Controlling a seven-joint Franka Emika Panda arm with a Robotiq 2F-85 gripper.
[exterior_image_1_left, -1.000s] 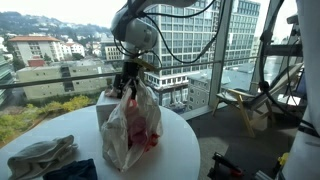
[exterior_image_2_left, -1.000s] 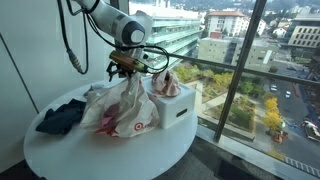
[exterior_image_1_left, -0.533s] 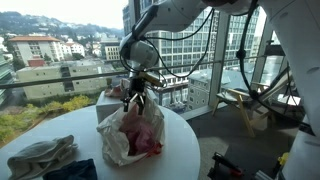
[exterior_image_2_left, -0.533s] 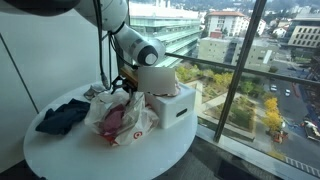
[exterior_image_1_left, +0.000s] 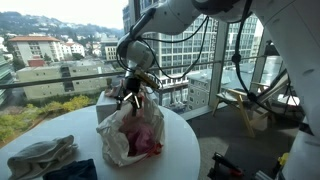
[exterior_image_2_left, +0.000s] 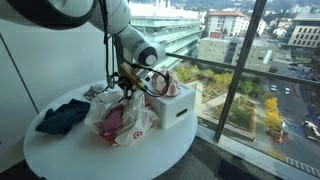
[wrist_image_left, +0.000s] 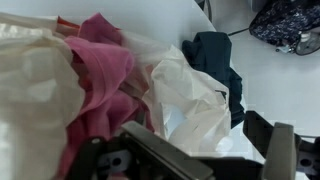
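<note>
The gripper (exterior_image_1_left: 130, 96), with jaws spread wide and holding nothing, hangs just above the bag (exterior_image_1_left: 133, 137), which lies directly under it, beside the box (exterior_image_2_left: 178, 108).

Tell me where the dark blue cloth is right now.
In an exterior view the dark blue cloth lies on the round table, at the picture's left, beside the plastic bag below the gripper.

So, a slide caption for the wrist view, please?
Gripper over a white plastic bag of pink cloth, dark teal cloth beside it.
</note>
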